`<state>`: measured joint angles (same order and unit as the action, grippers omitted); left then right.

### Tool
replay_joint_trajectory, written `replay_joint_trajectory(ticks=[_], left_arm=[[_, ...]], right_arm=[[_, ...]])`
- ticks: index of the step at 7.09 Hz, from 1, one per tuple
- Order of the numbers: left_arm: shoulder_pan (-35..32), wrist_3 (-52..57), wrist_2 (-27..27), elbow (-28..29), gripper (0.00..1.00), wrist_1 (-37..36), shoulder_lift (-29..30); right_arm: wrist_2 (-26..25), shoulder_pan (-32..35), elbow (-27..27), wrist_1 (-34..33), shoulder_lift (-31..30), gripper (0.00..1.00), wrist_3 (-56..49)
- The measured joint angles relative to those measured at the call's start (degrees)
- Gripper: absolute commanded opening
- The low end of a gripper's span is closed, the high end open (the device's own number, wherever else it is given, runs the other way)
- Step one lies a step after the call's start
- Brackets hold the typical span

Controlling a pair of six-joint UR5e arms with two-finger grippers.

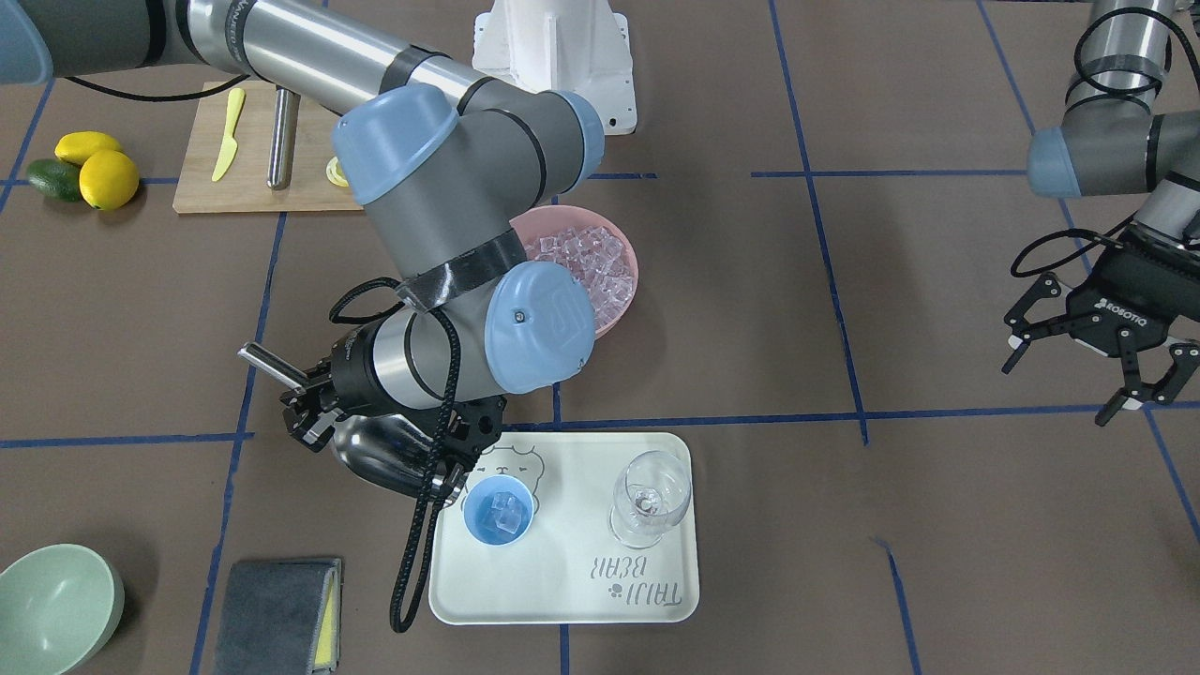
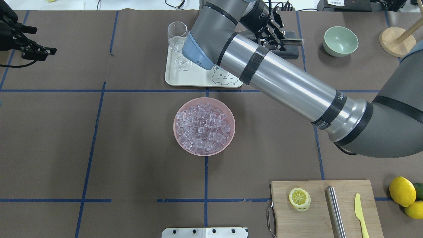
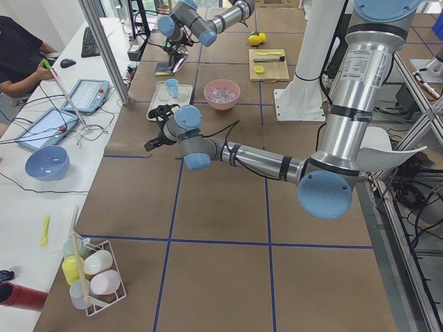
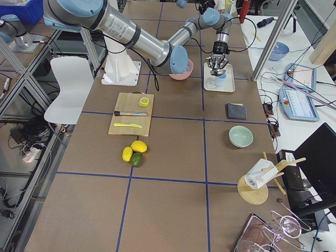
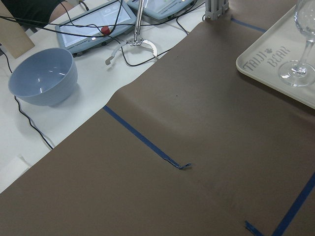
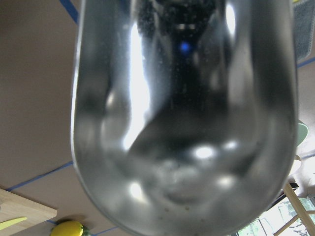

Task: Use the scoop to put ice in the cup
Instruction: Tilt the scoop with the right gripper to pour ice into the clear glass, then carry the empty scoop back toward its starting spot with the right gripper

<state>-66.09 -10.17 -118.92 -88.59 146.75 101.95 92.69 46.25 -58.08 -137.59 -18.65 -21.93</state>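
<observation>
The scoop (image 1: 380,459) is of shiny steel. It has a rounded, trough-shaped bowl, and its surface mirrors the room darkly. The handle is a thin straight rod. In the right wrist view the inside of the bowl fills nearly the whole picture with blurred reflections, and I cannot tell if any ice lies in it.

The right fingers (image 1: 305,417) are pressed onto the rod handle and pinch it. The free end of the rod sticks out past the fingers on the side away from the cup. The bowl of the scoop hangs on the other side of the fingers, over the edge of the white tray (image 1: 525,591) and just beside the cup (image 1: 499,511). I cannot tell if the two touch.

The cup is small, round and light blue, and it stands upright on the tray. A few clear cubes of ice (image 1: 504,511) are inside it. A stemmed wine glass (image 1: 650,497) stands apart from it on the same tray. Many more cubes are heaped in the pink bowl (image 2: 232,134), which sits on the brown desk (image 1: 750,328) between the tray and the robot's base.

The left fingers (image 1: 1132,370) are spread wide and hold nothing. They hover over the desk, well apart from the tray.
</observation>
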Motion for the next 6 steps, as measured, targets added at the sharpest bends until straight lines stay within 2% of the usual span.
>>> replay_joint_trajectory(ticks=[3, 4, 6], left_arm=[[0.0, 0.0, 0.1, 0.0, 1.00, 0.1, 0.0], [0.1, 0.0, 0.3, -0.1, 1.00, 0.1, -0.5], [0.3, 0.0, 0.5, -0.3, 1.00, 0.0, -1.8]], right_arm=[[-3.7, 0.0, -1.2, -3.4, -0.3, 0.00, -2.4], [-3.7, 0.1, -4.2, -3.7, -1.7, 0.00, -2.6], [-1.1, 1.3, -13.4, -3.1, -7.1, 0.00, -2.1]])
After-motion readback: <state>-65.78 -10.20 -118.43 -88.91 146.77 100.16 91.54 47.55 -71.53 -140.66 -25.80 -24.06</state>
